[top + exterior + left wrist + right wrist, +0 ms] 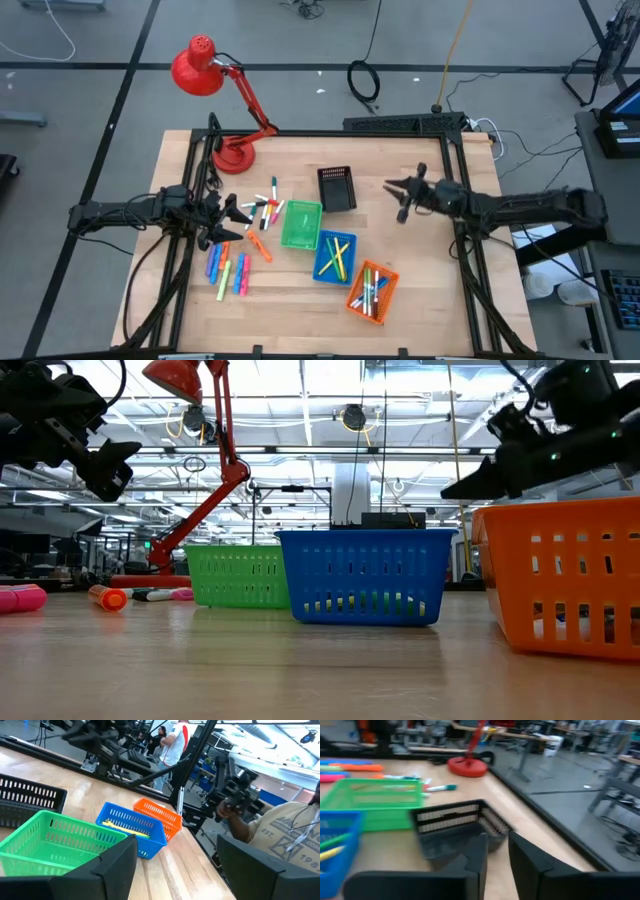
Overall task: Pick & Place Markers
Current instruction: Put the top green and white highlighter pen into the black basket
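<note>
Loose markers [262, 212] lie on the wooden table left of centre, and more [228, 270] lie nearer the front; in the low view some show at the left [108, 597]. Other markers lie in the blue basket [334, 257] and the orange basket [372, 290]. My left gripper [238, 215] hovers open just left of the loose markers, pointing level [177, 870]. My right gripper [398, 198] hangs above the table right of the black basket [337, 188]. A narrow gap shows between its fingers, with nothing in it [496, 855].
The green basket [301, 225] stands between the loose markers and the blue one. A red desk lamp [215, 80] has its base at the far left corner. Bare wood lies along the near edge. A person [285, 840] is beyond the table's right side.
</note>
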Robot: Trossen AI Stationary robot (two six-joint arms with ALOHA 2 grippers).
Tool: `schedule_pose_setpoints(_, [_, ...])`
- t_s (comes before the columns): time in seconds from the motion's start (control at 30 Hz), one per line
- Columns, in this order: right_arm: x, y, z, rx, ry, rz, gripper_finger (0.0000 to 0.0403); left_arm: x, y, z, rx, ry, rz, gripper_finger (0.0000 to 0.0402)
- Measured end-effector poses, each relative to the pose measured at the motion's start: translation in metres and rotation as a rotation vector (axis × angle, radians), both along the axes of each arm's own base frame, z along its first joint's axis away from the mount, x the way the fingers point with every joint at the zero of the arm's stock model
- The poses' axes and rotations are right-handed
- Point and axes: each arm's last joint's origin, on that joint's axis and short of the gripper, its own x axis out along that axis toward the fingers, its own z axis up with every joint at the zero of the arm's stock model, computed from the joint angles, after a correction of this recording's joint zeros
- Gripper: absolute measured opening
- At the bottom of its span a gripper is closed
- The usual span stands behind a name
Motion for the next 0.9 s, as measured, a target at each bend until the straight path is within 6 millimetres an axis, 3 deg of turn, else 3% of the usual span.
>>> schedule_pose_setpoints(0.2, [-0.022,-0.018,-0.004,0.014,-0.08,-0.012,0.0005,0.0,0.0,0.0,0.001,0.0,0.0,0.0273])
schedule_pose_setpoints(0.47, [-0.039,-0.014,-0.001,-0.014,-0.217,-0.053,0.0001,0.0,0.0,0.0,0.001,0.0,0.0,0.0273])
schedule_pose_setpoints(0.6, [-0.045,-0.01,-0.006,0.005,-0.169,-0.109,0.0001,0.0,0.0,0.0,0.001,0.0,0.0,0.0273])
schedule_pose_setpoints(0.9, [-0.056,-0.001,-0.008,0.039,-0.174,-0.058,0.0,0.0,0.0,0.0,0.001,0.0,0.0,0.0274])
